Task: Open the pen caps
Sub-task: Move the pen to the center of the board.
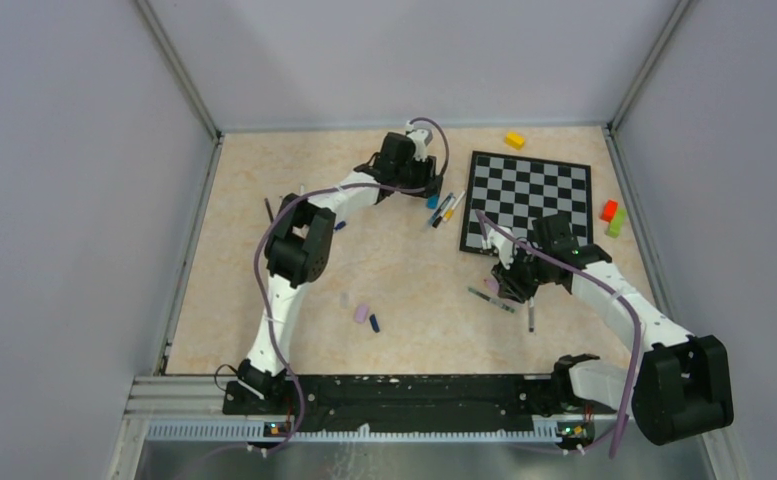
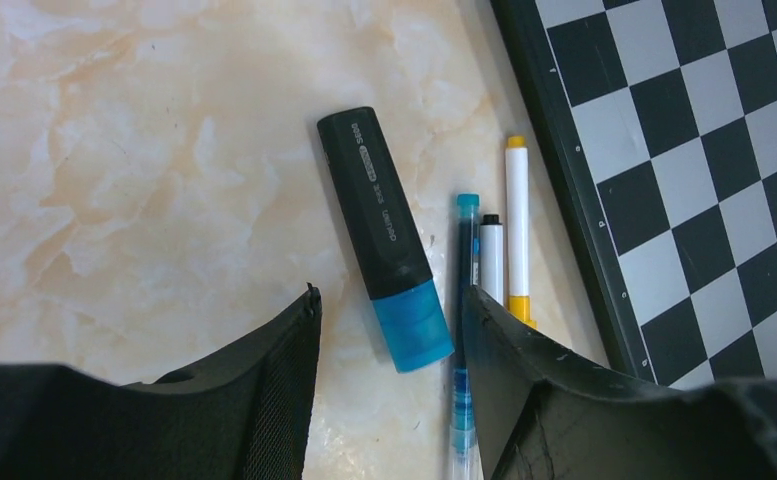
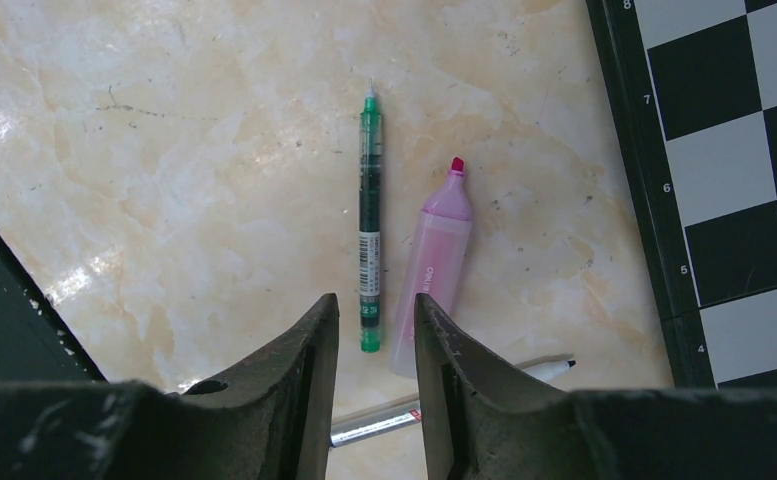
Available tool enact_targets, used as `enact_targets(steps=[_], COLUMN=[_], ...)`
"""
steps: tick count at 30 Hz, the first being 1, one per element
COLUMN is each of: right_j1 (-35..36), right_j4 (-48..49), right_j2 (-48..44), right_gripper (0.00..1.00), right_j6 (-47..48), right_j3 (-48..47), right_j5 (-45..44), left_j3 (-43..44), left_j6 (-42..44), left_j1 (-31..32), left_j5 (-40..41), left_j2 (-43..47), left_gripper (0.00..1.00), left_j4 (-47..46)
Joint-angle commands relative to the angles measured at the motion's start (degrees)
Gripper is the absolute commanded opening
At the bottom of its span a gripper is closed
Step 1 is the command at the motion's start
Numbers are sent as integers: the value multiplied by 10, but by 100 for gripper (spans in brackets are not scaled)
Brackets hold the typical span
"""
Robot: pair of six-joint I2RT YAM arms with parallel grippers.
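Marbled beige table [image 1: 404,270], left gripper [image 2: 389,293] jaws wide, empty, above black highlighter [image 2: 374,200] with blue cap [image 2: 413,325] fitted, right gripper [image 3: 374,300] jaws narrow, empty, lilac cap [image 1: 361,313] loose mid-table.

A lilac cap [image 1: 361,313] and a smaller navy cap [image 1: 374,323] lie loose and just beside each other on the counter [image 1: 414,290], lower centre of the overhead view. In the left wrist view, a translucent blue cap [image 2: 413,325] sits pushed onto a black highlighter [image 2: 374,195], centre frame, pointing toward the lower right.
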State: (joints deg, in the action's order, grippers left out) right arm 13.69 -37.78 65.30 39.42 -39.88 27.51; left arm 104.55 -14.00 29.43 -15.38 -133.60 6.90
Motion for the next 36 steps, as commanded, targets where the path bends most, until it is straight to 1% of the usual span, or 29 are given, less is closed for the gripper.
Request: enact_targets(steps=[1, 5, 11, 17, 23, 26, 28, 30, 34, 36], right_j1=[-6, -6, -7, -6, -6, -6, -7, -6, -7, -8], right_j4=[3, 1, 1, 1, 1, 1, 1, 1, 2, 1], right_j2=[-14, -20, -28, -32, -36, -36, -36, -36, -36, -35], right_gripper=[33, 33, 33, 33, 33, 33, 33, 33, 33, 33], right_j6=[1, 2, 3, 4, 5, 5, 4, 4, 4, 4], right_j3=[-21, -21, -20, -20, -19, -19, -19, -19, -18, -18], right_j5=[8, 7, 6, 4, 3, 3, 2, 2, 2, 2], left_j3=[45, 77, 114, 127, 153, 144, 119, 88, 25, -5], left_j6=[-8, 1, 24, 41, 62, 74, 84, 93, 94, 100], left_j1=[7, 16, 28, 35, 40, 39, 39, 39, 38, 39], left_j5=[20, 43, 95, 105, 116, 132, 145, 148, 200, 212], left_j2=[-24, -42, -63, -75, -94, -87, -75, -51, -8, 12], left_gripper=[57, 57, 53, 46, 35, 29, 26, 25, 25, 24], left_j4=[3, 29, 69, 87, 130, 145, 144, 133, 121, 124])
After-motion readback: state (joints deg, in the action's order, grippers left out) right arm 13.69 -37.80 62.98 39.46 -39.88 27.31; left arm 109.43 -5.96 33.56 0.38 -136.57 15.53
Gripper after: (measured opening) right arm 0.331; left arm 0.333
